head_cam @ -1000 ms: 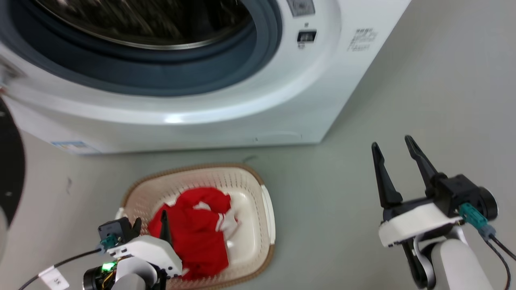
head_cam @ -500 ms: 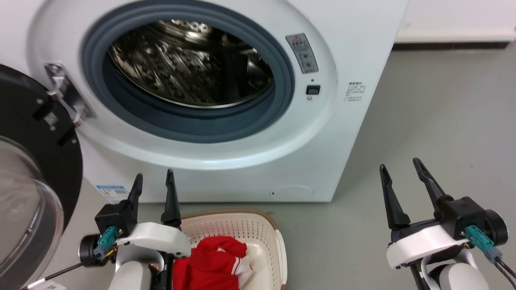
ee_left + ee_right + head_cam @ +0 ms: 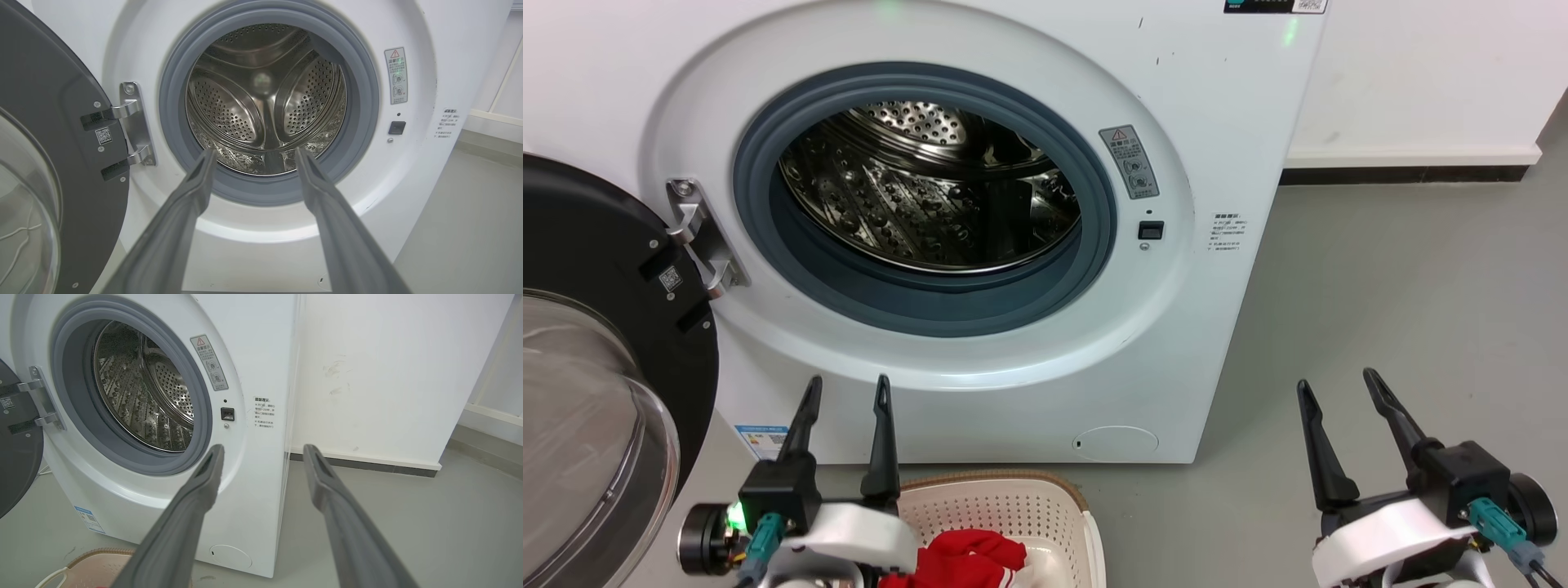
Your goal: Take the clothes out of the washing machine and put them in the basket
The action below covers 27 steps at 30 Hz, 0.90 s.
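The white washing machine (image 3: pixel 1217 114) stands before me with its black-rimmed glass door (image 3: pixel 596 359) swung open to the left. Its steel drum (image 3: pixel 931 196) shows bare metal, with no fabric visible inside, also in the left wrist view (image 3: pixel 265 102). On the floor below, the cream basket (image 3: pixel 1005 498) holds red clothes (image 3: pixel 968 555) with white trim. My left gripper (image 3: pixel 845 388) is open and empty, raised beside the basket's left rim and pointing at the washer front (image 3: pixel 253 153). My right gripper (image 3: pixel 1335 384) is open and empty over the floor right of the washer (image 3: pixel 263 451).
Grey floor (image 3: pixel 1405 310) spreads to the right of the washer up to a white wall with a dark skirting strip (image 3: pixel 1405 174). The open door takes up the space at the left. A basket corner (image 3: pixel 98 563) shows at the bottom left of the right wrist view.
The head camera has tilted up, so the washer now fills the view and the basket sits at the bottom edge. My left gripper has risen out of the basket, leaving the red clothes inside.
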### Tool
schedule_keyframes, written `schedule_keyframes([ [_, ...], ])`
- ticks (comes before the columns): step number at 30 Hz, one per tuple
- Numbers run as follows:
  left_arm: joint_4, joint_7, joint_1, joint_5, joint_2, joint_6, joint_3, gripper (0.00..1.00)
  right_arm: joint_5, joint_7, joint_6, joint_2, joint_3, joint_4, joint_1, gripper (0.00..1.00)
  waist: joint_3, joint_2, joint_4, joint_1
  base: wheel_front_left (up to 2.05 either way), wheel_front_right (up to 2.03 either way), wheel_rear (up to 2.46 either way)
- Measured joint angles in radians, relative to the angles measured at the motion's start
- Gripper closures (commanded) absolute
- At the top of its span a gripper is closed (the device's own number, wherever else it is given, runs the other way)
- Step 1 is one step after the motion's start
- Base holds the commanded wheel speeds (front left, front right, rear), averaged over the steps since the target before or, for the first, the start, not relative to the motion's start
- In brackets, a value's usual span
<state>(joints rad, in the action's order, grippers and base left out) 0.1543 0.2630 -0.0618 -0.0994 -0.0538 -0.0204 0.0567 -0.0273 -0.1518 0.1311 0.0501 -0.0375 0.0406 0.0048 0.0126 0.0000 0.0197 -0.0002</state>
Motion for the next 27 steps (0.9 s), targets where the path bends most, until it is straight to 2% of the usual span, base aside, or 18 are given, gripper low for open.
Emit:
schedule_keyframes([
  [18,0.037,0.0,0.034,-0.008,-0.008,0.012,0.011,0.0,-0.016,0.013,0.0,0.0,0.003,-0.004,0.037,0.0,0.027,0.0,0.0,0.0001,0.0,0.0,0.0],
  [19,0.038,0.0,0.034,-0.009,-0.008,0.012,0.013,1.0,-0.017,0.013,0.0,0.0,0.002,-0.004,0.037,1.0,0.027,0.0,0.0,0.0002,0.0,0.0,0.0],
  [22,0.078,-0.009,0.054,-0.018,-0.002,0.013,0.011,1.0,-0.024,0.013,0.0,0.0,0.0,0.029,0.054,1.0,0.028,0.0,0.0,0.0002,0.0,0.0,0.0],
  [27,0.09,-0.041,0.054,-0.114,-0.002,0.021,-0.006,1.0,-0.135,0.022,0.0,0.001,0.0,0.038,0.059,1.0,0.026,0.0,-0.001,0.0002,0.0,0.0,0.0],
])
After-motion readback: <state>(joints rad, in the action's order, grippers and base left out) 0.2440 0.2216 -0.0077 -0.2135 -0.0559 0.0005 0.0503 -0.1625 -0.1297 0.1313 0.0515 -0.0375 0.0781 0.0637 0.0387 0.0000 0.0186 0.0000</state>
